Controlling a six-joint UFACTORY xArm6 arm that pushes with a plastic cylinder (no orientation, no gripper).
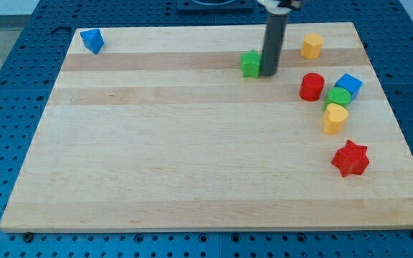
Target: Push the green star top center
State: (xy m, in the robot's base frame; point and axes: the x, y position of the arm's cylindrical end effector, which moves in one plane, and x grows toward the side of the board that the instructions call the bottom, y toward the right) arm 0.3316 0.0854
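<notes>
The green star [250,64] lies on the wooden board [192,143] near the view's top, a little right of centre. My tip [269,74] rests on the board right against the star's right side, touching or nearly touching it. The dark rod rises from there out of the view's top edge.
A blue block [92,40] lies at the top left corner. A yellow block [311,45] lies at the top right. At the right side cluster a red cylinder [311,87], a blue cube [348,85], a green cylinder [339,98] and a yellow heart [335,117]. A red star [350,158] lies lower right.
</notes>
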